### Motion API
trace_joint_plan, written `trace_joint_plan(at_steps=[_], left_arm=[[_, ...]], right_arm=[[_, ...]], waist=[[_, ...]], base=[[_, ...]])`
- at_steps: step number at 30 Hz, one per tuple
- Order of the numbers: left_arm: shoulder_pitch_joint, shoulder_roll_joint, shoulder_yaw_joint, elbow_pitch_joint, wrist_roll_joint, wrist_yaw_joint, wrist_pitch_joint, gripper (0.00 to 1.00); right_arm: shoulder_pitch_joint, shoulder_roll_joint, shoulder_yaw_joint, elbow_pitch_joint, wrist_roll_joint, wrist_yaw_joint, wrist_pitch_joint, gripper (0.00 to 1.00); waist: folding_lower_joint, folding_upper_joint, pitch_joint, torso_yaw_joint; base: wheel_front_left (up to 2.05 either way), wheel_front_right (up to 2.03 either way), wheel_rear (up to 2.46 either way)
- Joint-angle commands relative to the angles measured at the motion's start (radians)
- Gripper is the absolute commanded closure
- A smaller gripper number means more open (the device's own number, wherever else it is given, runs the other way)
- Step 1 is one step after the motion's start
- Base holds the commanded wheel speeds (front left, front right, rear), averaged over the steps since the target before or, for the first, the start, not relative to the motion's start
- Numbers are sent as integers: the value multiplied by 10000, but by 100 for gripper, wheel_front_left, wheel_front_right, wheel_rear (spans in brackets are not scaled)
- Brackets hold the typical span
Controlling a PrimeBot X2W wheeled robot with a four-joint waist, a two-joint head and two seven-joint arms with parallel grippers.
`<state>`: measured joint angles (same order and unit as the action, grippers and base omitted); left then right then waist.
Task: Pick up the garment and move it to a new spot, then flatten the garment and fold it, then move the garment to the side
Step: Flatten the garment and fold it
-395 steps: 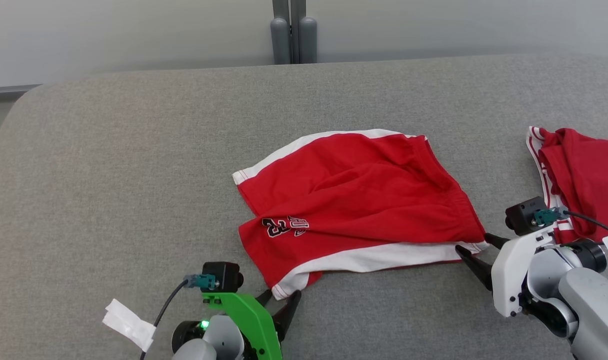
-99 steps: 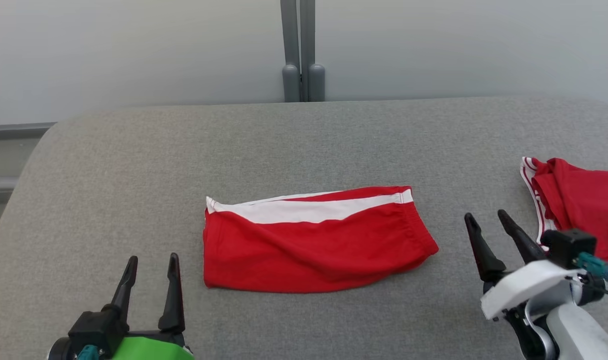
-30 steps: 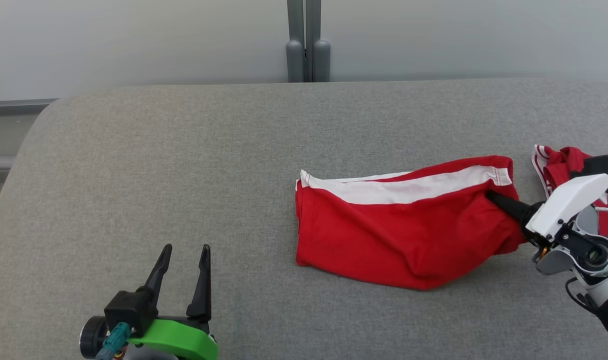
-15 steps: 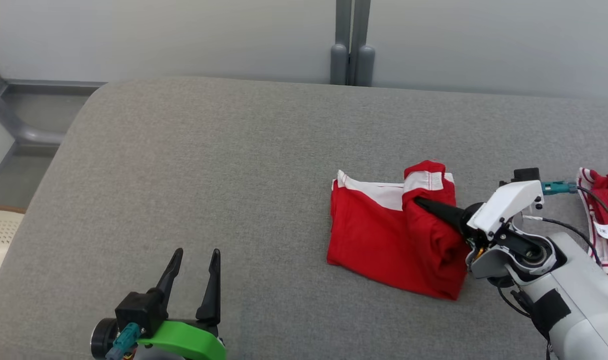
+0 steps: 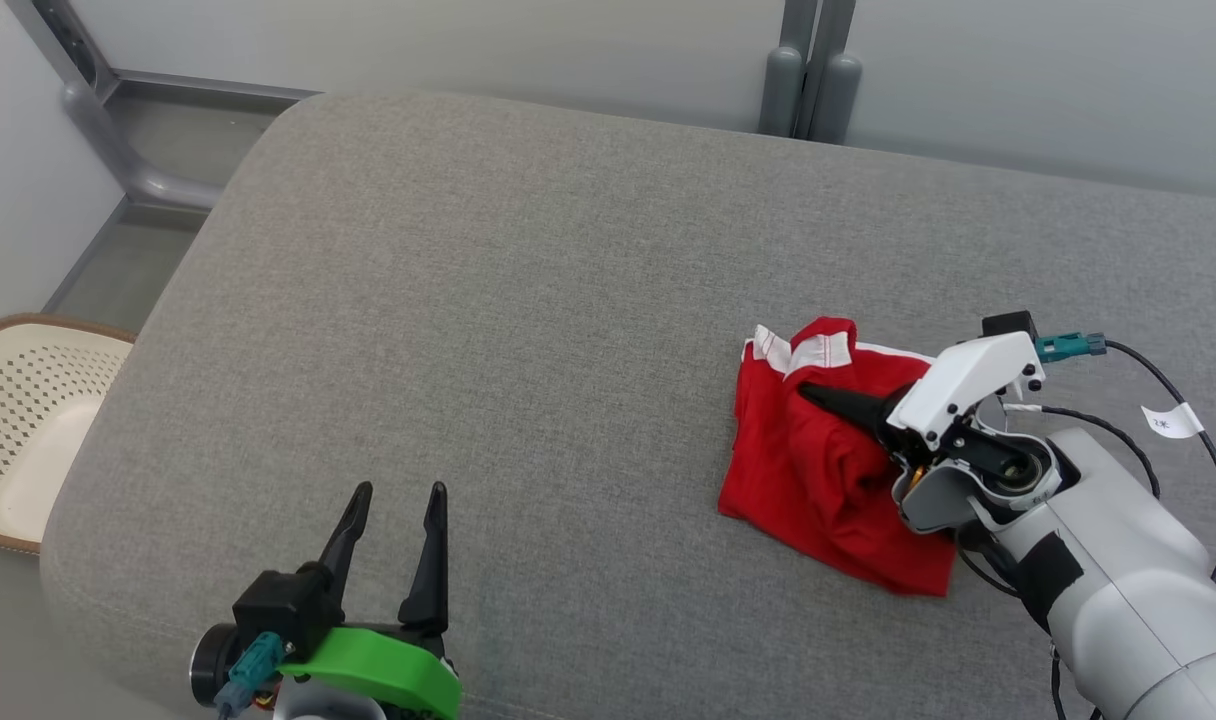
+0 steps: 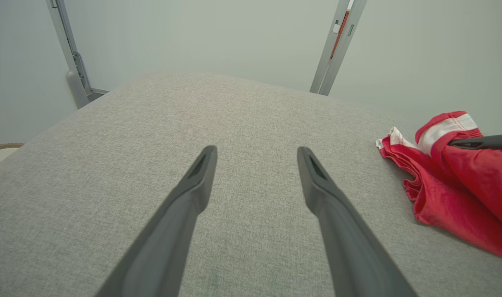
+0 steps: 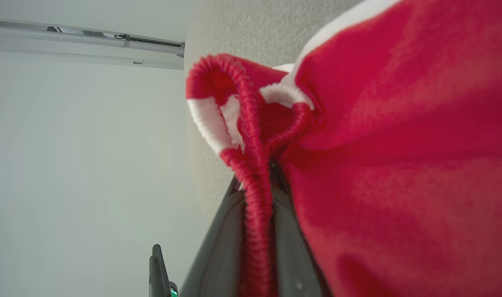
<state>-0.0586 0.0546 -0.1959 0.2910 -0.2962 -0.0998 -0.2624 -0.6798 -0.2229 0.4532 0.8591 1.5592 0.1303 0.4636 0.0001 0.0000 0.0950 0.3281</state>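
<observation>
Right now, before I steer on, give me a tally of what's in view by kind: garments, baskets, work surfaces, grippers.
Red shorts with white trim: 1
Cream perforated plastic basket: 1
Grey fabric-covered table: 1
Grippers: 2 (left gripper open over bare table; right gripper shut on the shorts' waistband)
Total: 5

grey fabric surface (image 5: pixel 468 300) — pale wall (image 5: pixel 468 40)
</observation>
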Motion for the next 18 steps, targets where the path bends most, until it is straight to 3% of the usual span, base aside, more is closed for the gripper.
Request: trace_joint_plan(at_steps=[1,2,3,5,6,11,18], left_arm=[[-189,-19,-5,-6,-11,39,-27,0],[-205,-21,3,5,-30,40,-27,0],[-214,-23,12,19,-48,40,-27,0],[-231,-28,12,54,-72,37,-27,0],[-243,-28,12,67,-80,38,-27,0],[-248,-30,38,163,-58,40,-27,0],[-3,-22,189,231,36,27,-27,0]], right_arm=[[-145,34,41,93,-119,9,-52,100],[-210,92,54,168,-133,9,-72,96],[-261,123,67,242,-148,9,-80,82],[-343,224,85,450,-182,9,-92,42],[-404,291,87,546,-186,9,-114,0],[-528,301,78,493,-213,9,-125,0],[-5,-373,-200,-1153,-310,9,-618,0]], waist=[[-1,0,66,39],[-1,0,77,19],[-1,0,84,0],[-1,0,89,-55],[-1,0,85,-89],[-1,0,-27,-307],[-1,0,-441,-704]], base=[[0,0,0],[0,0,0],[0,0,0],[0,0,0],[0,0,0],[0,0,0],[0,0,0]])
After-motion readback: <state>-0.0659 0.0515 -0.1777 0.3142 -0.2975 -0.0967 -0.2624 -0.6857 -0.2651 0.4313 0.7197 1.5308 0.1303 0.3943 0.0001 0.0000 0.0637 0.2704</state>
